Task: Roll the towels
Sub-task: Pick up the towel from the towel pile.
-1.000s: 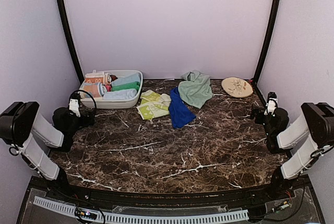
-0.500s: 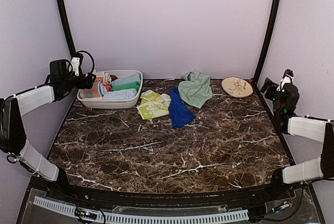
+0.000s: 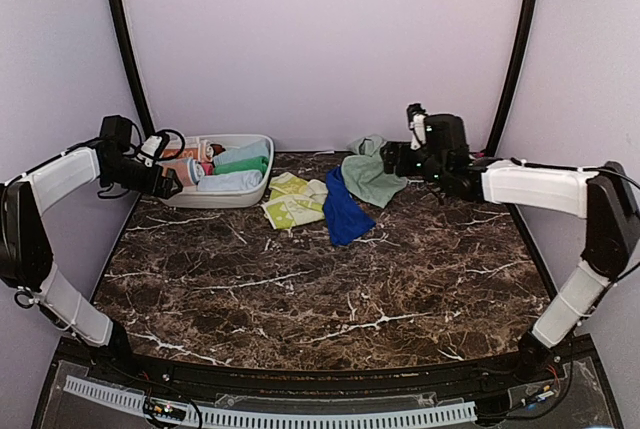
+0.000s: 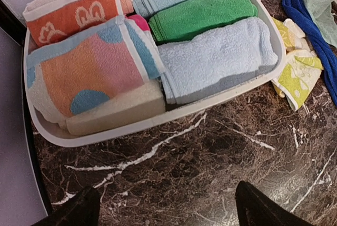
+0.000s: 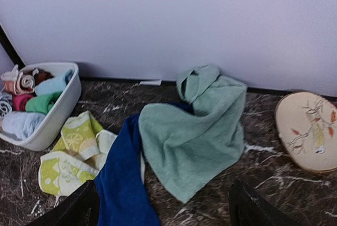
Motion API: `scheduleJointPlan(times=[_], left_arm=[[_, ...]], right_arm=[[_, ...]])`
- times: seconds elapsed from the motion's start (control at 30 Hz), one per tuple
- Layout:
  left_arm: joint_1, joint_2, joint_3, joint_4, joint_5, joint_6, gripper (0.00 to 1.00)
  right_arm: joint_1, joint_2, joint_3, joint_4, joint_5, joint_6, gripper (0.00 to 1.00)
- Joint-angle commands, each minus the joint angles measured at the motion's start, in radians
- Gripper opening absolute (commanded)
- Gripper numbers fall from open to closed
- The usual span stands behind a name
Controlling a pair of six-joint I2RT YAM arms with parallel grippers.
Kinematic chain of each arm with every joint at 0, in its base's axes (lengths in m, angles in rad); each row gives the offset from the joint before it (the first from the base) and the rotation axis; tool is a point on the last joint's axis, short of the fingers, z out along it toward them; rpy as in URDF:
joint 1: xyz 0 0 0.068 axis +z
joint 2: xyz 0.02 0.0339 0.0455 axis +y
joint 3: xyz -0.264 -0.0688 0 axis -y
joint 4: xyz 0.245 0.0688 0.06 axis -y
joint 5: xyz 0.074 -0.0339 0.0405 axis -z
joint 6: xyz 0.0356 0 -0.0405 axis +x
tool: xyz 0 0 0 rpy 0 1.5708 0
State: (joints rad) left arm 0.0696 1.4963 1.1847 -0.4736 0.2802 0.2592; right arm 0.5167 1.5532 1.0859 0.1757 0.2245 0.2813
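Note:
Three towels lie in a loose heap at the back middle of the marble table: a long royal blue one (image 3: 345,211) (image 5: 124,184), a pale mint green one (image 3: 372,174) (image 5: 195,136) overlapping its far end, and a yellow-green patterned one (image 3: 293,201) (image 5: 73,157) to its left. My right gripper (image 3: 392,161) (image 5: 166,210) hovers open at the mint towel's right edge, holding nothing. My left gripper (image 3: 168,177) (image 4: 168,213) is open over bare marble just in front of the white basket, far from the heap.
The white basket (image 3: 215,199) (image 4: 158,118) at the back left holds several rolled towels. A round beige patterned plate (image 5: 308,131) lies at the back right, hidden under my right arm in the top view. Purple walls close in the back and sides.
The right arm swept left from the right wall to the mint towel. The left arm rose a little, staying at the basket's front left corner. The towels have not moved.

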Motion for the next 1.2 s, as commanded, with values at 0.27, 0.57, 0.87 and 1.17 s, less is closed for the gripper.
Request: scheduleJointPlan(times=[0.27,0.57,0.87,1.17], left_arm=[[0.010,-0.079,-0.004,-0.184,0.021,0.122,0.88],[0.010,-0.102,-0.022,-0.222,0.053,0.153,0.87],[0.010,-0.138,-0.040,-0.220,0.061,0.164,0.87],[0.010,-0.149,-0.037,-0.224,0.085,0.162,0.87]], right_arm=[[0.300,0.510,0.418,-0.350,0.103,0.065,0.71],[0.305,0.640,0.470,-0.411,0.071,0.149,0.47],[0.300,0.646,0.503,-0.450,0.036,0.153,0.21],[0.277,0.520,0.670,-0.560,0.048,0.069,0.00]])
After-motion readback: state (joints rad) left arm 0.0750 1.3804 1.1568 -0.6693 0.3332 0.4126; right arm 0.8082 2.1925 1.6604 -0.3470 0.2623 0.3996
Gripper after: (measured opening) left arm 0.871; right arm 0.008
